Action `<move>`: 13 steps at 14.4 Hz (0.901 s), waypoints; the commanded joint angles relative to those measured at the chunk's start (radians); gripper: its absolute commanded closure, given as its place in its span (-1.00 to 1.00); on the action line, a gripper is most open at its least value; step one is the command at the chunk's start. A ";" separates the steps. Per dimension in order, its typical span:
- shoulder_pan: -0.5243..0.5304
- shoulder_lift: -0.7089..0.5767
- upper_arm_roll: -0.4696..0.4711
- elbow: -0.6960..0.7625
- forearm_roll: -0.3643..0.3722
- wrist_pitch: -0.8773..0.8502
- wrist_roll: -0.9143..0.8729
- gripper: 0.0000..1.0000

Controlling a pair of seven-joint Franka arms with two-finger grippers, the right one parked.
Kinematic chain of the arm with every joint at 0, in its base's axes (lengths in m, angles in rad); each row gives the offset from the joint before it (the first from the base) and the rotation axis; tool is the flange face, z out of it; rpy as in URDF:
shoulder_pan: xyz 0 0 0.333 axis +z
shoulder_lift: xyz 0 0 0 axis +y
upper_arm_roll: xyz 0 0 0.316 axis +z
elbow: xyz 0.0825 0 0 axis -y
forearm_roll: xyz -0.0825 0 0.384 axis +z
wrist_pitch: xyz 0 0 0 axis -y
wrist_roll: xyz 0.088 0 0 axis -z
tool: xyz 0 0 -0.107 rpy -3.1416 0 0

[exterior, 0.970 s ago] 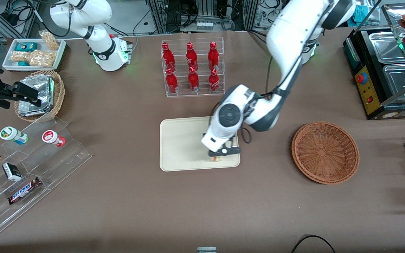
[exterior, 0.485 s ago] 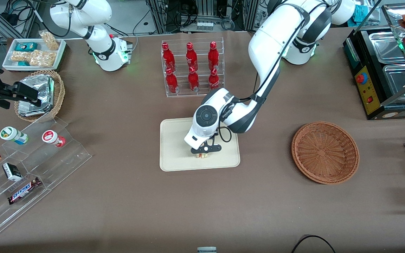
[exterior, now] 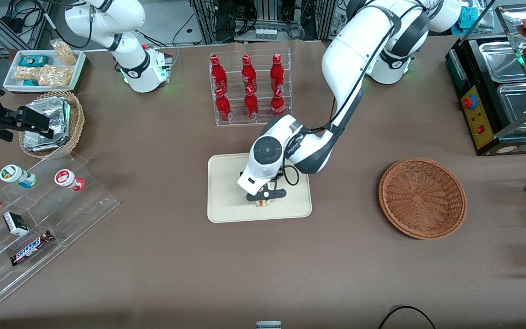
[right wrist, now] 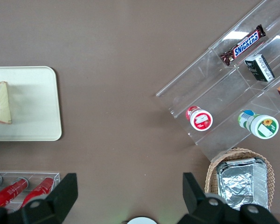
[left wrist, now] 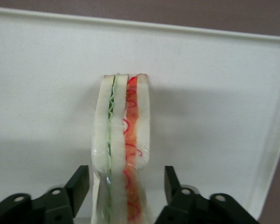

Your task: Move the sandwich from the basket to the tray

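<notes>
while the sandwich (left wrist: pixel 121 149) stands on edge on the tray (exterior: pixel 226 205), the gripper (exterior: pixel 265 195) hangs over it, jaws apart on either side, not touching; the basket (exterior: pixel 422 198) lies well apart.

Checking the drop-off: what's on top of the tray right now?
Only the sandwich stands on the tray, the open hand straddling it. The arm hides part of the tray.
</notes>
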 commanded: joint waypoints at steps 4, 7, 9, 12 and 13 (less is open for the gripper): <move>-0.013 -0.261 0.097 -0.051 0.004 -0.299 -0.014 -1.00; -0.013 -0.301 0.173 -0.053 0.004 -0.390 -0.086 -1.00; -0.011 -0.322 0.216 -0.079 0.005 -0.396 -0.074 -1.00; -0.001 -0.381 0.275 -0.174 0.005 -0.395 0.019 -1.00; 0.018 -0.404 0.283 -0.200 0.005 -0.396 0.048 -1.00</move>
